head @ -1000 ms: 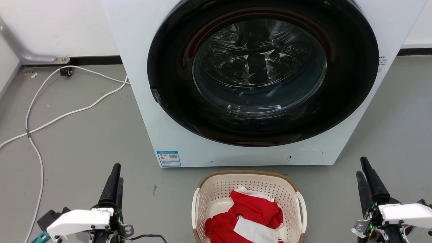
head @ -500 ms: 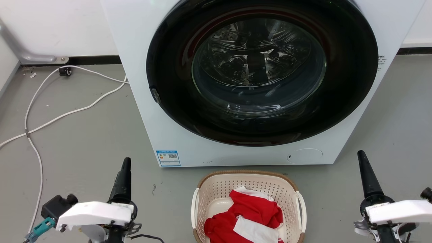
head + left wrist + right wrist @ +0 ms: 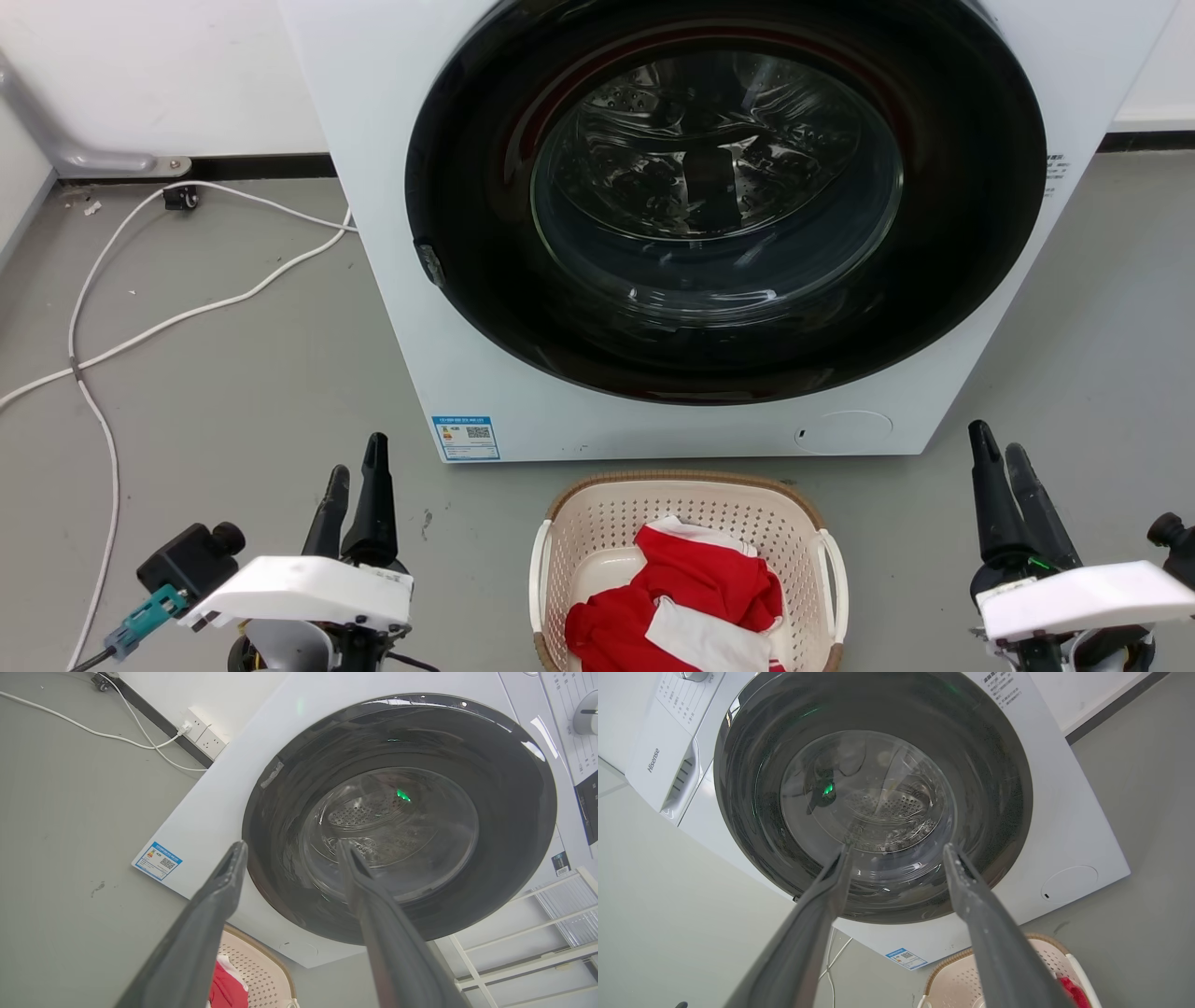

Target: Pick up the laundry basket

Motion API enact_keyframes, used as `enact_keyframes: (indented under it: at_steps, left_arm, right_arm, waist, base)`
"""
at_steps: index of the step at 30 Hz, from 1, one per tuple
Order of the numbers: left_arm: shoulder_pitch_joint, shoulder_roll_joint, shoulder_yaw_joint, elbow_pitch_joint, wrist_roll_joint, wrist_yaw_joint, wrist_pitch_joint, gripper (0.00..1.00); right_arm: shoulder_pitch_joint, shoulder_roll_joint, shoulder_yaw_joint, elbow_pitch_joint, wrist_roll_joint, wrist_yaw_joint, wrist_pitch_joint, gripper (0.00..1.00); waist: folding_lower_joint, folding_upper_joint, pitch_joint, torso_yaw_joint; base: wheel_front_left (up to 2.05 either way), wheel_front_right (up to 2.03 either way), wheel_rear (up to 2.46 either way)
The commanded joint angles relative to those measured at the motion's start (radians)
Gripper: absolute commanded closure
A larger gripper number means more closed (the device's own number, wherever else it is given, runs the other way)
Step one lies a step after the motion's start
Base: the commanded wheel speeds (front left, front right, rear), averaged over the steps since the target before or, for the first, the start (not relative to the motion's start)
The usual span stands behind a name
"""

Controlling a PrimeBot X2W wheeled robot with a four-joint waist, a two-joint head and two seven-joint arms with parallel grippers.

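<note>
The laundry basket (image 3: 597,523), cream with a brown rim and white side handles, sits on the grey floor just in front of the washing machine, at the bottom centre of the head view. Red and white clothes (image 3: 691,597) lie inside it. My left gripper (image 3: 358,457) stands open well to the basket's left, fingers pointing toward the machine. My right gripper (image 3: 997,446) stands open well to the basket's right. Both are empty and apart from the basket. A corner of the basket (image 3: 261,970) shows in the left wrist view, and another corner (image 3: 952,980) in the right wrist view.
A white washing machine (image 3: 392,187) with a shut dark round door (image 3: 719,196) rises close behind the basket. White cables (image 3: 103,345) trail over the floor at the left. A white wire rack (image 3: 537,942) stands beside the machine.
Both grippers have turned about their wrists, so two spread fingers of each now show where one edge-on showed before. The left gripper has moved right, toward the basket. The basket has not moved.
</note>
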Motion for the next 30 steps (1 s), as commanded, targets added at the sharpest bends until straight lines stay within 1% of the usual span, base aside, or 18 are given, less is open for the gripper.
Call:
enact_keyframes:
  at_steps: [1, 8, 9, 25, 30]
  left_arm:
    - [-0.002, 0.004, -0.008, -0.022, 0.036, 0.005, -0.01, 0.0]
    - [0.005, 0.004, -0.029, -0.038, 0.138, 0.019, -0.033, 0.0]
    - [0.005, 0.004, -0.029, -0.038, 0.138, 0.019, -0.033, 0.0]
    - [0.018, 0.005, -0.072, -0.065, 0.343, 0.042, -0.079, 0.0]
    - [0.024, 0.005, -0.083, -0.071, 0.401, 0.049, -0.092, 0.0]
  right_arm:
    - [0.0, -0.003, 0.006, -0.026, -0.038, 0.0, -0.011, 0.0]
    - [0.015, -0.004, 0.01, -0.056, -0.133, 0.0, -0.034, 0.0]
    - [0.015, -0.004, 0.01, -0.056, -0.133, 0.0, -0.034, 0.0]
    - [0.042, -0.005, 0.008, -0.091, -0.343, 0.0, -0.08, 0.0]
    - [0.05, -0.005, 0.008, -0.1, -0.386, 0.0, -0.093, 0.0]
  waist:
    - [-0.0001, 0.0, 0.001, 0.0]
    - [-0.0001, 0.0, 0.003, 0.0]
    - [-0.0001, 0.0, 0.003, 0.0]
    - [-0.0001, 0.0, 0.011, -0.002]
    - [-0.0001, 0.0, 0.012, -0.004]
  base:
    - [0.0, 0.0, 0.0]
    - [0.0, 0.0, 0.0]
    - [0.0, 0.0, 0.0]
    - [0.0, 0.0, 0.0]
    - [0.0, 0.0, 0.0]
